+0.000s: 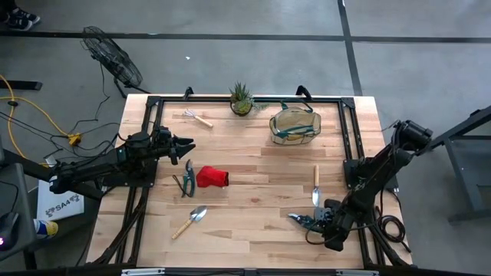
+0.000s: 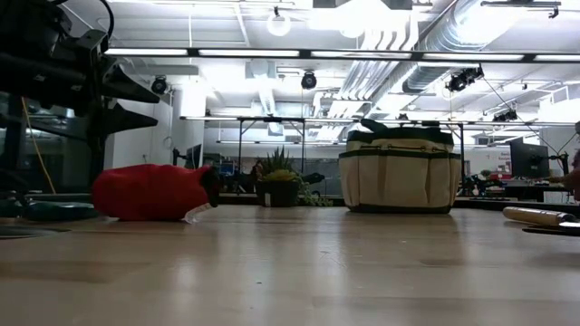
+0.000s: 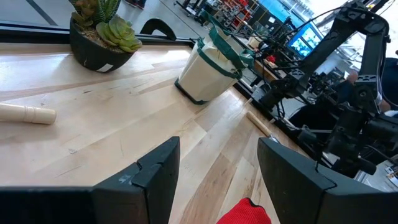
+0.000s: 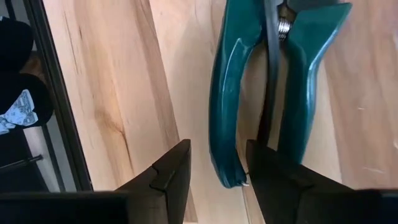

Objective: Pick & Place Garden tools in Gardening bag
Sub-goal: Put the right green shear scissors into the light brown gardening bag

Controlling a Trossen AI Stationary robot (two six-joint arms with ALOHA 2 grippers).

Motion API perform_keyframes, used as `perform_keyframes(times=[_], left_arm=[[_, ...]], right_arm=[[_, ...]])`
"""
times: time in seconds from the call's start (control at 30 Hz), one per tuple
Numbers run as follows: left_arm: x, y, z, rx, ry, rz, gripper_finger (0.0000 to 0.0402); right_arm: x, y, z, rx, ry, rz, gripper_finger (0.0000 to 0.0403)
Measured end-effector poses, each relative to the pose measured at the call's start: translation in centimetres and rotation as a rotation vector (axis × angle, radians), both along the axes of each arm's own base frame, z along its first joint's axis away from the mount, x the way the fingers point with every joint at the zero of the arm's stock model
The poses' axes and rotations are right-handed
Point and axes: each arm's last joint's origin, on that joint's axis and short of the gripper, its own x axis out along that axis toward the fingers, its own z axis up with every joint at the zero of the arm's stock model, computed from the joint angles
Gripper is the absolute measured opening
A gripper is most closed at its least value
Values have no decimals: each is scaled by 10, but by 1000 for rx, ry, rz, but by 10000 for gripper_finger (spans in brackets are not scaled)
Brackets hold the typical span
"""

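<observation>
Currently hanging low over the near right part of the table (image 1: 253, 230), with the right jaws partly open and closing. Straddling the tip of one teal handle of the pruning shears (image 4: 224, 93): that handle end lying squarely in the gap between the two right jaws, the second handle sitting just inside the far jaw, the pivot bolt and blades pointing ahead and away from the jaws. Lying flat on the wood, these shears (image 1: 303, 221), not being clamped; contact between jaws and handle impossible to tell. Resting just beyond the same jaws, a wooden-handled trowel (image 1: 315, 184), blade toward them and handle pointing away toward the gardening bag (image 1: 294, 126).

Waiting on the opposite side, the left jaws likewise partly open, holding nothing, raised above the table. Showing just under and ahead of their gap, the red glove (image 3: 245, 211), near but apart from them. Lying beside the glove (image 1: 212, 177), a second pair of shears (image 1: 186, 179), and farther back toward the near edge, a second trowel (image 1: 189, 222). Sitting off to one side of the left jaws, the handle of the small rake (image 3: 28, 114), well apart.

Standing upright far ahead of the left jaws, the bag (image 3: 208, 68), mouth open, loop handles up, with the potted plant (image 3: 99, 37) near it along the far edge of the table.
</observation>
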Motion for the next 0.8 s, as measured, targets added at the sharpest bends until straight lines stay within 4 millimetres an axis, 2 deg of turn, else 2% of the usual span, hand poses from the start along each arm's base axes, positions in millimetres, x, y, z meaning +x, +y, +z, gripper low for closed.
perform_keyframes(times=[0.3, 0.67, 0.8], left_arm=[[0, 0, 0, 0, 0, 0, 212], [0, 0, 0, 0, -1, 0, 212], [0, 0, 0, 0, 0, 0, 212]], right_arm=[[2, 3, -7, -3, 20, -14, 122], [2, 2, -8, -11, 20, -20, 53], [2, 3, -7, -2, 24, -23, 45]])
